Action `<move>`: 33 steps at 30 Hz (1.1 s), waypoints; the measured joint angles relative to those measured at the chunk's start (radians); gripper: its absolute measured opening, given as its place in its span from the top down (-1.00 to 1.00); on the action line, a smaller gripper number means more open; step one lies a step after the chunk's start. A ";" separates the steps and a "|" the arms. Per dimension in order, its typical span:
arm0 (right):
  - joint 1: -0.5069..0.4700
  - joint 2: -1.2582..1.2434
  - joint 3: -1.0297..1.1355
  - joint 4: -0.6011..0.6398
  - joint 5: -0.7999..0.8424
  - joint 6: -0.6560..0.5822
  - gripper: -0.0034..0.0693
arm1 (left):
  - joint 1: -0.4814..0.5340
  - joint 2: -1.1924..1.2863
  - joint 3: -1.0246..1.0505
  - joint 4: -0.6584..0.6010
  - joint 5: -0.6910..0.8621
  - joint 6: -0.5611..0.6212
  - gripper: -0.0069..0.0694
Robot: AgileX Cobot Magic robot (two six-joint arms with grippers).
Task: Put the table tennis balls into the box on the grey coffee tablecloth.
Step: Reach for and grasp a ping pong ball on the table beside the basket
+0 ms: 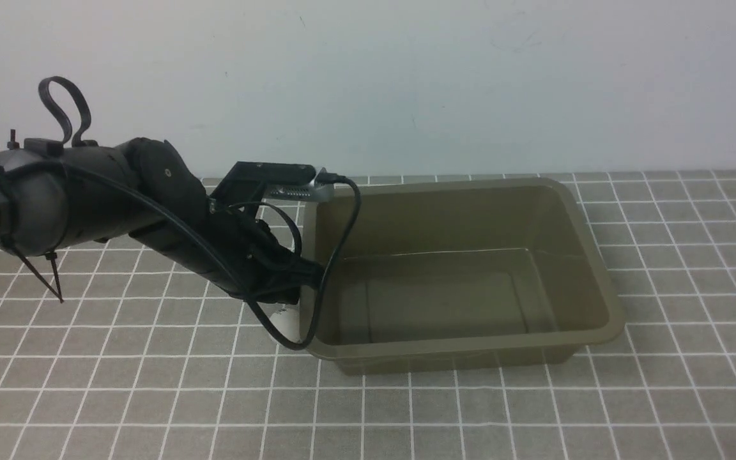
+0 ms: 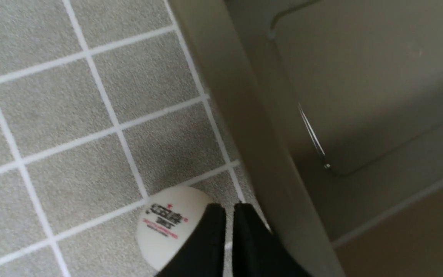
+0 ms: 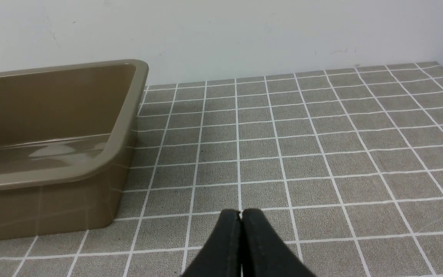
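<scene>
One white table tennis ball [image 2: 165, 227] with a printed logo lies on the grey coffee tablecloth [image 2: 71, 115], close to the outer left wall of the olive-green box [image 2: 244, 115]. My left gripper [image 2: 229, 208] is shut and empty, its tips right beside the ball and partly covering it. In the front view, a bit of the ball [image 1: 283, 321] shows under my left arm [image 1: 240, 249], which hides the fingers. The box [image 1: 470, 346] holds nothing. My right gripper [image 3: 241, 212] is shut and empty above the cloth [image 3: 321, 154], to the right of the box [image 3: 121, 134].
A black cable [image 1: 336, 255] from my left wrist loops down against the box's left rim. A pale wall [image 1: 406, 76] stands just behind the box. The checked cloth [image 1: 151, 383] runs to the left, right and front of the box.
</scene>
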 joint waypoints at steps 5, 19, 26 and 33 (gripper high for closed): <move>0.000 0.000 0.000 0.000 0.000 0.000 0.93 | 0.002 0.006 0.000 0.005 -0.037 0.034 0.27; 0.000 0.000 0.000 0.000 0.000 0.000 0.93 | 0.006 0.120 -0.003 0.006 -0.067 0.048 -0.63; 0.000 0.000 0.000 0.000 0.000 0.000 0.93 | 0.006 0.149 -0.005 0.005 -0.070 0.048 -0.23; 0.000 0.000 0.000 0.000 0.000 0.000 0.93 | 0.019 0.030 -0.029 0.107 0.015 0.001 -0.09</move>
